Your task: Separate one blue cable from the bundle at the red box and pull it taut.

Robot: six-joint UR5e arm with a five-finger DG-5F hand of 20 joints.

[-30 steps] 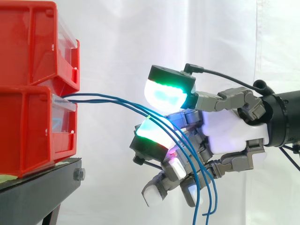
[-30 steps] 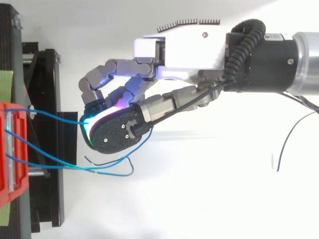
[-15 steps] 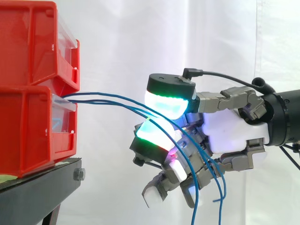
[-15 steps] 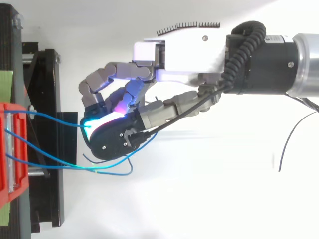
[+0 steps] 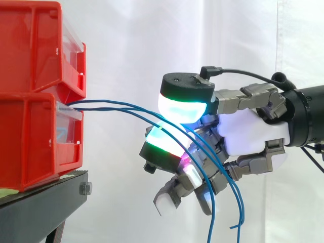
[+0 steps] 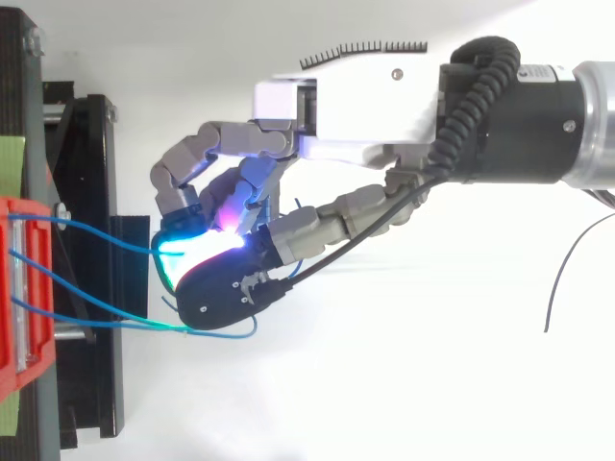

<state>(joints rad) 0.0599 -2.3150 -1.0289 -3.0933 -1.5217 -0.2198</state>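
Several thin blue cables (image 5: 116,107) come out of the lower red bin (image 5: 30,142) and arc right and down across my hand (image 5: 253,134). In the top view one blue cable (image 6: 96,233) runs from the red bin (image 6: 14,375) straight into the green glow between my thumb pad and a finger pad. Two other cables (image 6: 86,322) pass lower, under the thumb, and end loose beside it. My hand (image 6: 356,96) reaches in from the right with its fingers curled, pinching that one cable. In the side view the two glowing pads almost meet on it, and the loose ends hang below my fingers.
A second red bin (image 5: 30,45) sits on top of the lower one. Both rest on a black stand (image 5: 45,207), which lies left of my fingers (image 6: 91,173). A white curtain hangs behind. A thin dark wire (image 6: 567,279) trails at the right.
My thumb has swung down and in toward the finger pad, closing the gap on the cable. The hanging cable ends have shifted right.
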